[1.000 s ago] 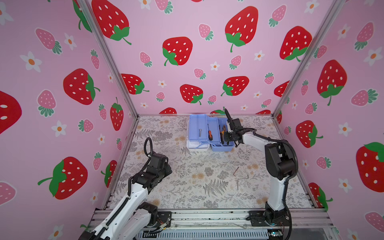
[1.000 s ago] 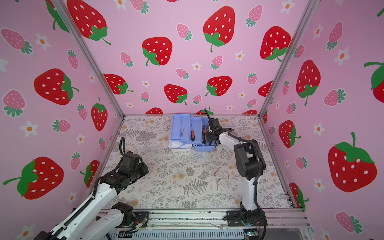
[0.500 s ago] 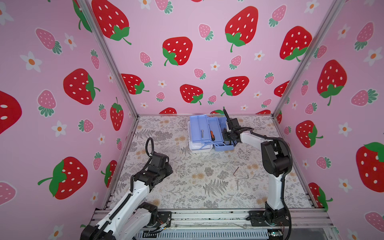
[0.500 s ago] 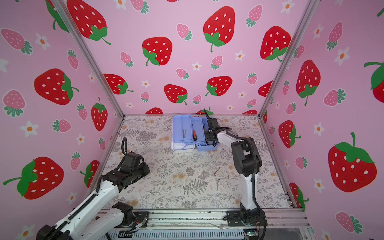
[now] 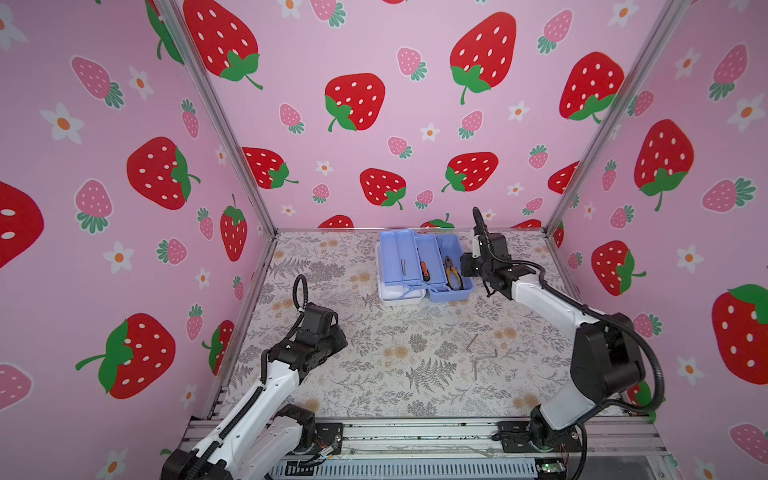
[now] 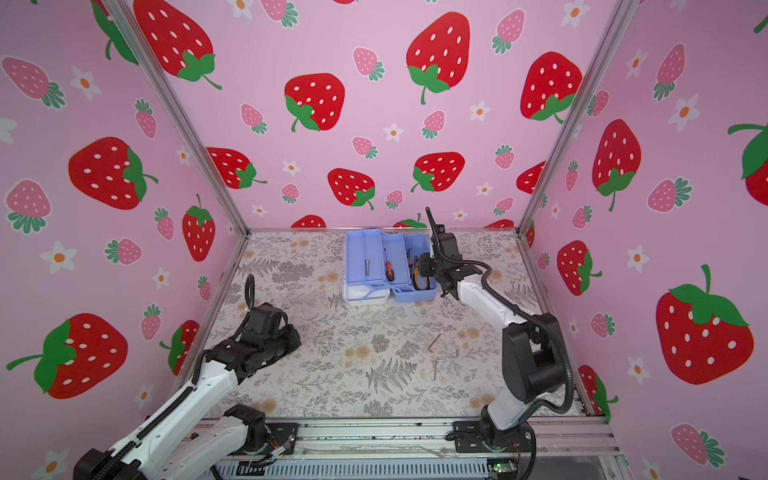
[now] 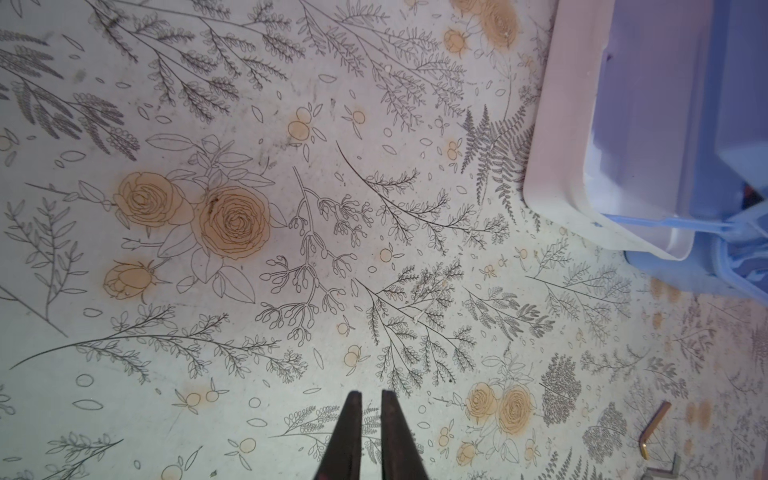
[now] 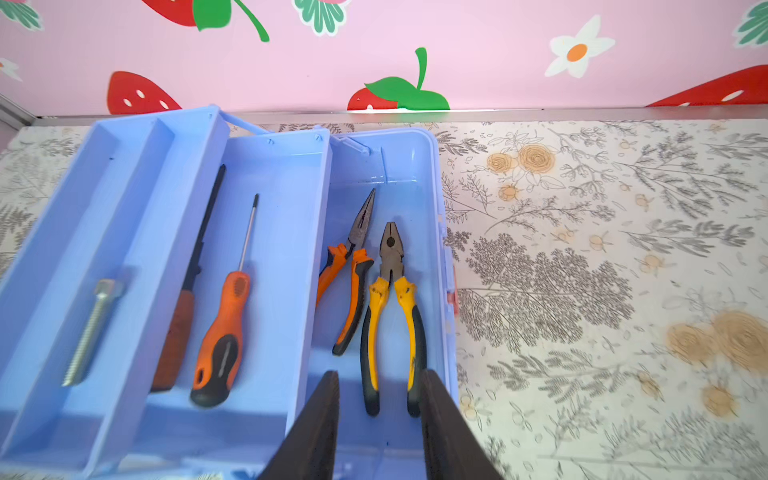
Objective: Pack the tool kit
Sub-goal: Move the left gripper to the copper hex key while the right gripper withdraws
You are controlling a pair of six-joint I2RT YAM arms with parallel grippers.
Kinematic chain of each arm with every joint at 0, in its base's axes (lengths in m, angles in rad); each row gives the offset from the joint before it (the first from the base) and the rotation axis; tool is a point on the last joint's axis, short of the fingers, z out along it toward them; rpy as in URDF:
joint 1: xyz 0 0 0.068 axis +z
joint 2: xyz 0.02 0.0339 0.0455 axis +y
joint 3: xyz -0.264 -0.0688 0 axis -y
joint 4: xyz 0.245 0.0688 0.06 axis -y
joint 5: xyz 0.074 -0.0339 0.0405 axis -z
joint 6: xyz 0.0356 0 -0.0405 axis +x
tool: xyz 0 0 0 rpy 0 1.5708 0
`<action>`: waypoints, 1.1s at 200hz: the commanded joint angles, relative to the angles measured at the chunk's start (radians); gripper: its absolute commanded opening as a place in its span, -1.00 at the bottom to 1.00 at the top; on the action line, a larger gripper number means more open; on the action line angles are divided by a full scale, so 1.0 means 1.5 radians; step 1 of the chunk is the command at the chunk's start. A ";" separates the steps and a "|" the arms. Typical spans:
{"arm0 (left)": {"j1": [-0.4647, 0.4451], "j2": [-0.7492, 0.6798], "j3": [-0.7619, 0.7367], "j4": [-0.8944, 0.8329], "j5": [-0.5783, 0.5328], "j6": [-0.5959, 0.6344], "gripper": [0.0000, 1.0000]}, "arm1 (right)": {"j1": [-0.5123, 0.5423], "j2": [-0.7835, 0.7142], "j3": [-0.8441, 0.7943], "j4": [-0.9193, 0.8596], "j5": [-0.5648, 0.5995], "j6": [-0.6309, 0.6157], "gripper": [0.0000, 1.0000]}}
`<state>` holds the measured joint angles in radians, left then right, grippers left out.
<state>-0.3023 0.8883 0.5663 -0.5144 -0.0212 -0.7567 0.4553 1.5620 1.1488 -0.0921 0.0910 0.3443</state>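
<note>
Black-fingered, the right tool [image 8: 380, 376] hangs moderately wide and empty over the near end of the tool kit's deepest compartment. Its tips stand either side of the handles of the yellow pliers [image 8: 392, 316], which lie flat inside.

The tool kit [image 8: 286, 199] sits opened out in steps at the back of the desk [image 5: 395, 332]. It also holds orange pliers [image 8: 353, 270], an orange screwdriver [image 8: 224, 328], a dark-bladed tool [image 8: 183, 299] and a bolt [image 8: 93, 328].

The best move, as I judge it, is to rise straight up so that neither finger catches a handle or the blue wall. The thin hex keys [image 5: 484, 355] lie loose on the desk, well in front of the kit, and would need a low, narrow pinch.

The left tool [image 7: 371, 395] is almost shut, holding nothing, above bare desk.

Several things are hard to make out:
- the exact number of hex keys
- what kind of tool the dark-bladed one is
- the latch of the white lid [image 7: 557, 166], which is mostly covered

In both top views the right tool's fingers are hidden behind its wrist.
</note>
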 commanded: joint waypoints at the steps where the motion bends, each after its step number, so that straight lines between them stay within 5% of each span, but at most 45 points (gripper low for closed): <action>1: -0.023 -0.016 0.034 -0.020 -0.006 0.021 -0.77 | -0.002 -0.071 -0.089 0.002 0.006 0.010 -0.28; 45: -0.214 0.035 0.104 -0.044 -0.130 0.020 -0.79 | 0.000 -0.282 -0.313 0.017 0.007 0.067 -0.28; 97: -0.427 0.251 0.228 -0.009 -0.212 0.005 -0.78 | -0.002 -0.381 -0.439 -0.034 -0.027 0.079 -0.28; 168: -0.566 0.544 0.442 0.046 -0.181 0.030 -0.72 | -0.005 -0.397 -0.507 -0.039 -0.098 0.141 -0.27; 220: -0.622 0.692 0.533 0.082 -0.118 0.004 -0.47 | -0.008 -0.405 -0.533 -0.040 -0.082 0.145 -0.31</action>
<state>-1.2102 1.8511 1.2949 -0.4137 -0.2394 -0.7212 0.4507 0.9703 0.3679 -0.1360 -0.0410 0.5453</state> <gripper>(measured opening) 0.237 0.352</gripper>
